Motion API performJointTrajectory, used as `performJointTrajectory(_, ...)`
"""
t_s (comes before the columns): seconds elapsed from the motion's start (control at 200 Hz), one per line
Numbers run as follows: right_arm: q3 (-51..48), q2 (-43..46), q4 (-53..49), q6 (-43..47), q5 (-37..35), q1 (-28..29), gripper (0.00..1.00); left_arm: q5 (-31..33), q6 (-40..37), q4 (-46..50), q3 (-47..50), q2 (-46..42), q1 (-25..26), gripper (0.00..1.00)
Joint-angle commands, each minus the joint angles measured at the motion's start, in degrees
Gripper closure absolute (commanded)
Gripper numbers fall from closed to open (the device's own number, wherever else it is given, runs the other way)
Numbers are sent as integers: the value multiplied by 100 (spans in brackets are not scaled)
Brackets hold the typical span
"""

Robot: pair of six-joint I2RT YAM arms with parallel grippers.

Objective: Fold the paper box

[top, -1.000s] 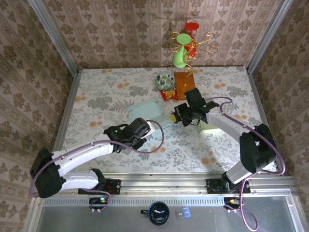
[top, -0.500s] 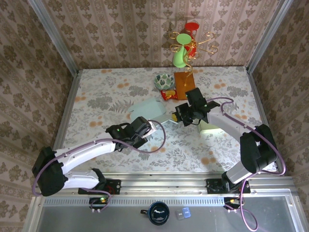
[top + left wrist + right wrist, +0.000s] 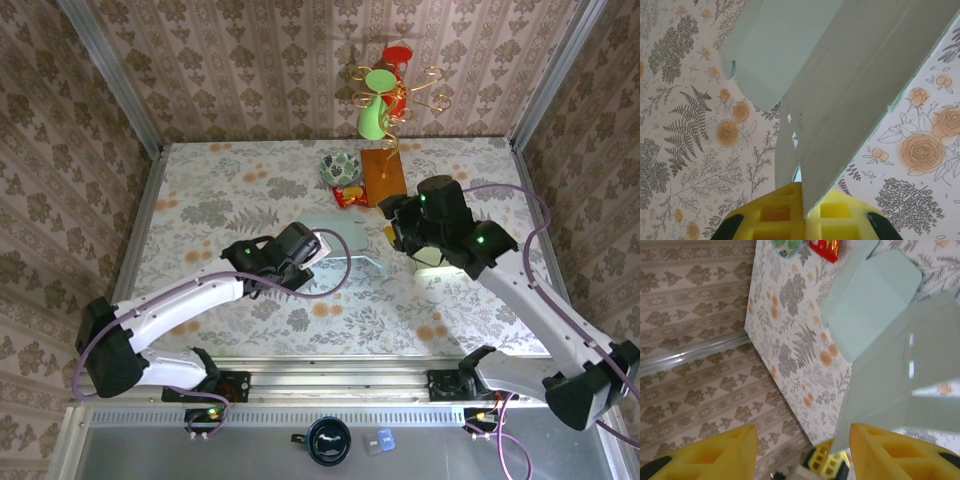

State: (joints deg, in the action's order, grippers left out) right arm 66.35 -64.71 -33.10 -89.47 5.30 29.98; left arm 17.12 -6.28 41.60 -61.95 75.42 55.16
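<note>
Now, L gripper [image 3: 802, 200] is clamped on one edge of the paper box [image 3: 345, 238], held over the middle of the table [image 3: 200, 200] w/ its long axis running left-right, free end toward the R gripper [image 3: 801, 432]. That one's jaws are apart, gripping nothing, just beside the free end, so it's prob. nearer for the next fold.

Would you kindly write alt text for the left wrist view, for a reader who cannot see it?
The left gripper, yellow and at the bottom edge, is shut on an edge of the pale green paper box, whose flat panel runs up and to the right. A rounded flap juts out at upper left, above a floral-patterned table.
</note>
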Motion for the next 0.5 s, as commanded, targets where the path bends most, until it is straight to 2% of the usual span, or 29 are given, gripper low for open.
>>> performJointTrajectory(0.0, -32, -5, -596, -517, -450, 342, 47, -125, 325, 377, -426, 191, -62, 100)
performJointTrajectory(0.115, -111, -194, -395, -1294, -311, 803, 45, -253, 537, 551, -767, 385, -83, 100)
performJointTrajectory(0.195, 54, -446, -333, -1425, -344, 1042, 43, -338, 662, 664, -979, 505, -81, 100)
performJointTrajectory(0.39, 333, -1067, -25, -1430, -320, 1089, 43, -545, 860, 799, -1328, 663, -84, 100)
performJointTrajectory(0.495, 538, -1334, -100, -1339, -361, 1085, 49, -613, 994, 871, -1507, 710, -83, 100)
